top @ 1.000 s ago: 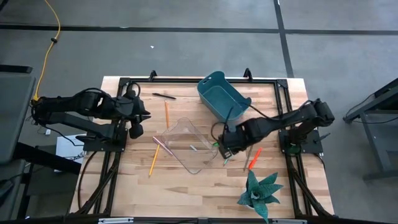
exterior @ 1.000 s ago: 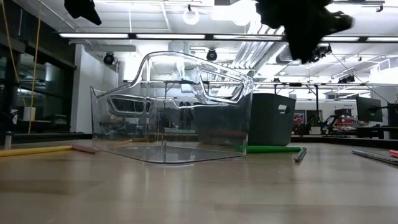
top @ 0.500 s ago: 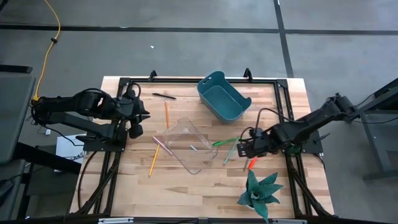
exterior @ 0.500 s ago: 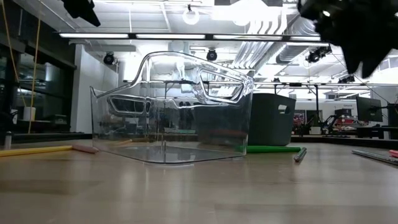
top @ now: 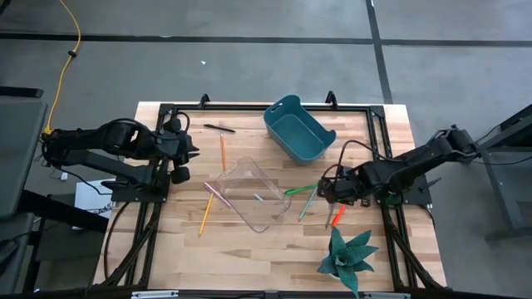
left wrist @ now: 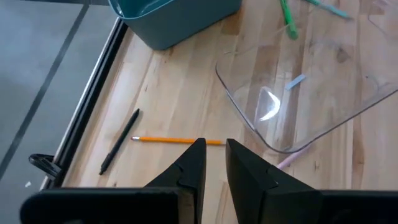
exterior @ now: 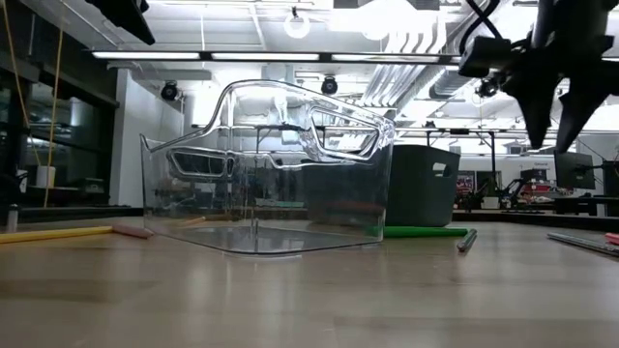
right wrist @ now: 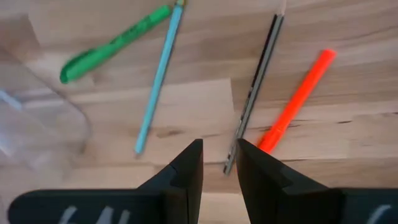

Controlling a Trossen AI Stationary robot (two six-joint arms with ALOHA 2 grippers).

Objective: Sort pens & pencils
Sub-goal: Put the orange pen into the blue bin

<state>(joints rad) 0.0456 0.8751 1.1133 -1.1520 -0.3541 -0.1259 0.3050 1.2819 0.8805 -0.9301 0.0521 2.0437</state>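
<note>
My right gripper (top: 326,189) (right wrist: 219,155) hangs above the table, right of the clear bin (top: 249,193), fingers pointing down and open by a narrow gap (exterior: 559,121). It touches nothing. Below it lie a green pen (right wrist: 115,42), a teal-blue pencil (right wrist: 158,78), a dark pen (right wrist: 255,93) and a red-orange pen (right wrist: 295,102), all flat on the wood. The dark pen's end lies just ahead of the fingertips. My left gripper (top: 187,154) (left wrist: 215,155) waits slightly open at the left, above a yellow pencil (left wrist: 177,141) and a black pen (left wrist: 119,142).
A teal bin (top: 298,129) stands at the far edge. A second yellow pencil (top: 204,216) and a pinkish stick (top: 212,193) lie left of the clear bin, which holds a small pale stick (top: 259,198). A green plant (top: 345,253) stands near the front right.
My right gripper has left the clear bin's right rim and moved toward the table's right edge, over the loose pens, then come lower there. The left arm has kept still.
</note>
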